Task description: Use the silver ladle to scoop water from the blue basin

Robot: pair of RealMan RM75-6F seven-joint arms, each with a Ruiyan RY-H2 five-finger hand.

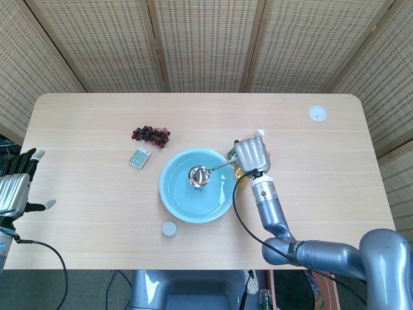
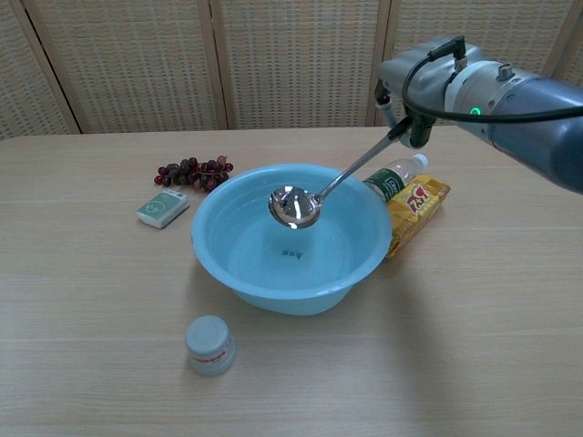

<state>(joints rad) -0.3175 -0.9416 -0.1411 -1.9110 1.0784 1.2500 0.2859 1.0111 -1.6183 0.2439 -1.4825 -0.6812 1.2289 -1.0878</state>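
The blue basin [image 1: 177, 200] [image 2: 228, 273] sits mid-table with water in it. My right hand [image 1: 251, 154] [image 2: 407, 114] grips the handle end of the silver ladle [image 1: 199, 175] [image 2: 294, 208]. The ladle slants down to the left, and its bowl hangs over the basin's middle, above the water. My left hand [image 1: 17, 187] shows only in the head view, at the table's left edge, fingers spread and holding nothing.
A bunch of dark grapes [image 1: 151, 134] [image 2: 192, 171] and a small green-white box [image 1: 140, 157] [image 2: 162, 208] lie left of the basin. A water bottle [image 2: 393, 178] and yellow snack packet [image 2: 414, 209] lie at its right. A small lidded jar [image 1: 170, 228] [image 2: 209, 345] stands in front.
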